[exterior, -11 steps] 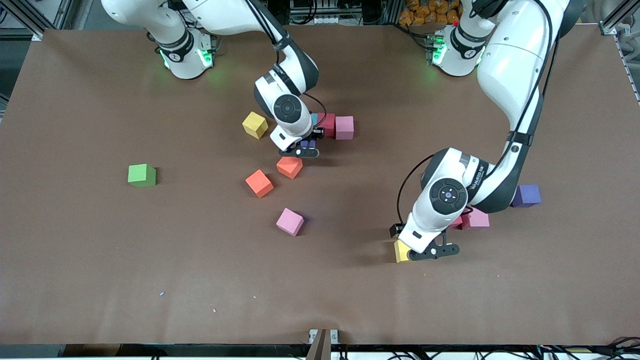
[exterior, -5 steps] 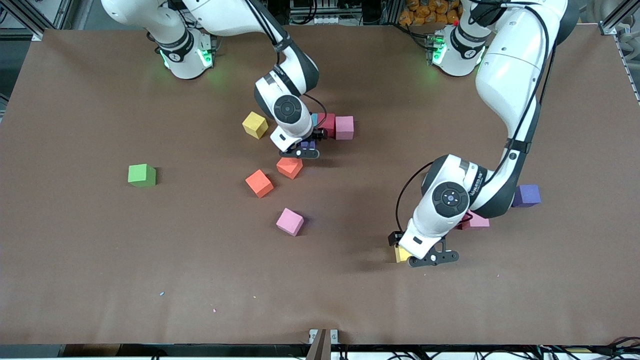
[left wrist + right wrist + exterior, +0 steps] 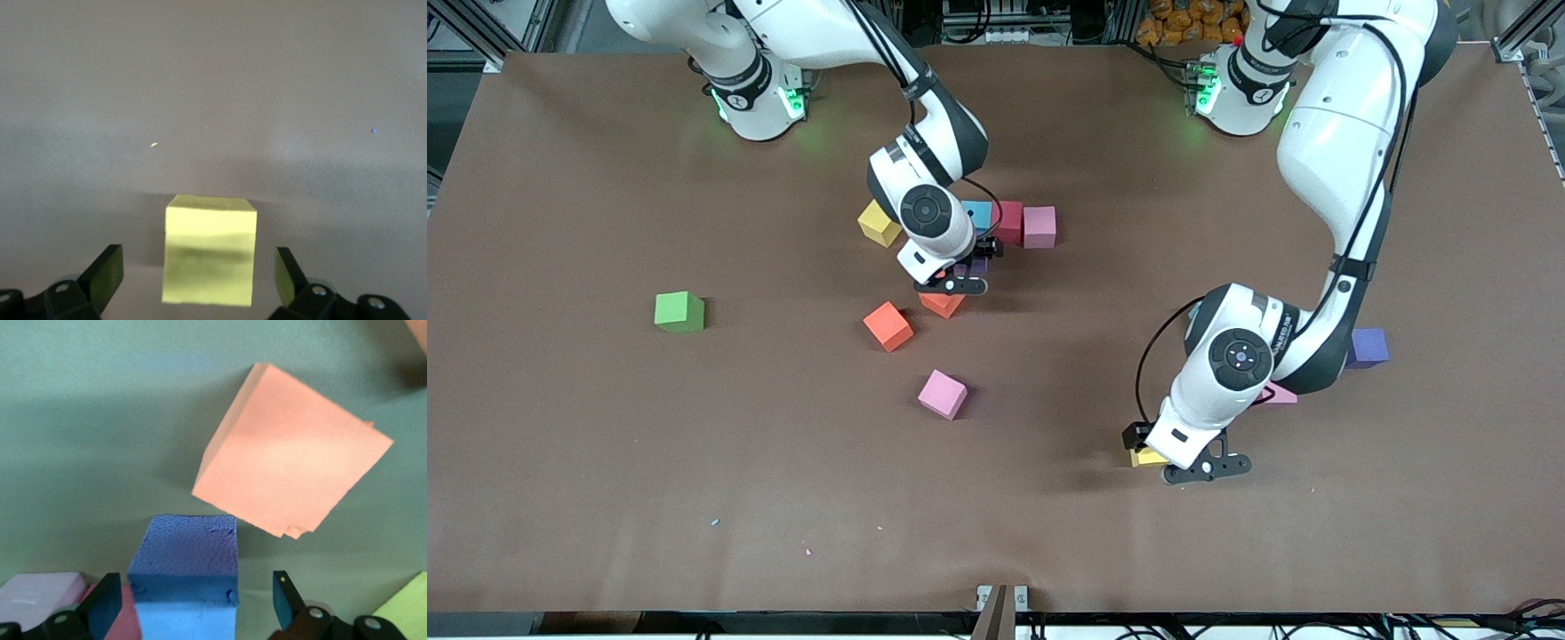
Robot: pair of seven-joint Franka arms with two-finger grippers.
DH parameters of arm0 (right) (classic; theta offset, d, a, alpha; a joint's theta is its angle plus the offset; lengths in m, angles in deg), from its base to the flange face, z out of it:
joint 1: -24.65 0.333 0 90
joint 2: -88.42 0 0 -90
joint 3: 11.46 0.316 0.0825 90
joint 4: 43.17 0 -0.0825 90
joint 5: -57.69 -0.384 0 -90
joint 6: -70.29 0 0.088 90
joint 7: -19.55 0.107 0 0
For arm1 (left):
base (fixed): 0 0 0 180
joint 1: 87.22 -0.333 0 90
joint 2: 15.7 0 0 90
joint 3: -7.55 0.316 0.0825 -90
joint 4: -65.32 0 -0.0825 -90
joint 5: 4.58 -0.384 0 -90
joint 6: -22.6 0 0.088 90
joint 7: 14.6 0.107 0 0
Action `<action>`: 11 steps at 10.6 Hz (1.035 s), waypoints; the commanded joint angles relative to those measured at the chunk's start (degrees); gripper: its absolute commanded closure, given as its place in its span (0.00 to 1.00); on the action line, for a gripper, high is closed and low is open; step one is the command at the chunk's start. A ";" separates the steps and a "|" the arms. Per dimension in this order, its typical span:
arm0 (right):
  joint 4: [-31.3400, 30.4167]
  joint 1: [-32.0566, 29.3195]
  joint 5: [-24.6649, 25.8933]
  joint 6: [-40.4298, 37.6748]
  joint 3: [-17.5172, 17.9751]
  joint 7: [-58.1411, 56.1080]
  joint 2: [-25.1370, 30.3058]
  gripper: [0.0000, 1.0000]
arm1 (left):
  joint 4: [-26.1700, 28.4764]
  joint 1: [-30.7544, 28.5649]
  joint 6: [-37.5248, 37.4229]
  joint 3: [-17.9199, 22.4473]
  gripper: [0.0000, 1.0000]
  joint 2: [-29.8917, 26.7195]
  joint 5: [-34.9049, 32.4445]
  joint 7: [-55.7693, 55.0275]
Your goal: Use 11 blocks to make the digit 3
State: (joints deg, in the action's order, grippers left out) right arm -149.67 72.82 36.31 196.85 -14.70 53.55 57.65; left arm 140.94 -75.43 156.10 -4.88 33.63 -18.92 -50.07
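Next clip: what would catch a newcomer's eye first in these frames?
Both arms reach down over cubes with open fingers. The right gripper hangs over a purple cube next to an orange cube, just nearer the front camera than a row of light blue, red and pink cubes. The left gripper straddles a yellow cube toward the left arm's end, and a lone green cube sits toward the right arm's end.

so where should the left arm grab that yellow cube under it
Grip the yellow cube across its two upright side faces, coming straight down from above. In the left wrist view it sits square between the open left gripper fingers, its sides parallel to them, nothing crowding it on the table.
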 commanded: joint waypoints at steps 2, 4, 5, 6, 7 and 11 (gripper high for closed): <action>2.95 -1.84 0.82 -4.28 0.08 -0.95 0.89 0.00 | -1.44 -0.01 2.38 -0.06 0.00 2.43 1.24 1.27; 4.89 -4.12 0.74 -7.54 -0.10 0.09 0.80 0.00 | -1.44 -0.01 2.38 -0.06 0.00 2.87 1.16 1.71; 4.81 -4.48 0.65 -7.99 -0.10 0.36 1.32 0.00 | -1.44 -0.01 2.47 0.03 0.00 3.39 1.16 1.71; 4.89 -4.66 0.65 -9.91 -0.80 0.28 1.76 0.00 | -1.27 -0.01 2.47 -0.06 0.00 3.49 1.16 1.63; 4.98 -4.75 0.39 -9.58 -1.41 0.28 1.77 0.00 | -1.27 -0.09 2.47 -0.06 0.00 3.49 1.16 1.63; 7.36 -5.19 1.08 -10.37 -1.86 -0.25 1.24 0.00 | -0.74 -0.01 2.47 0.03 0.51 3.84 0.54 1.89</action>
State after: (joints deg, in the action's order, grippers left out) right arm -143.08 68.24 36.37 187.96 -16.70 53.18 58.35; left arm 140.88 -75.41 158.36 -4.88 36.99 -18.89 -49.69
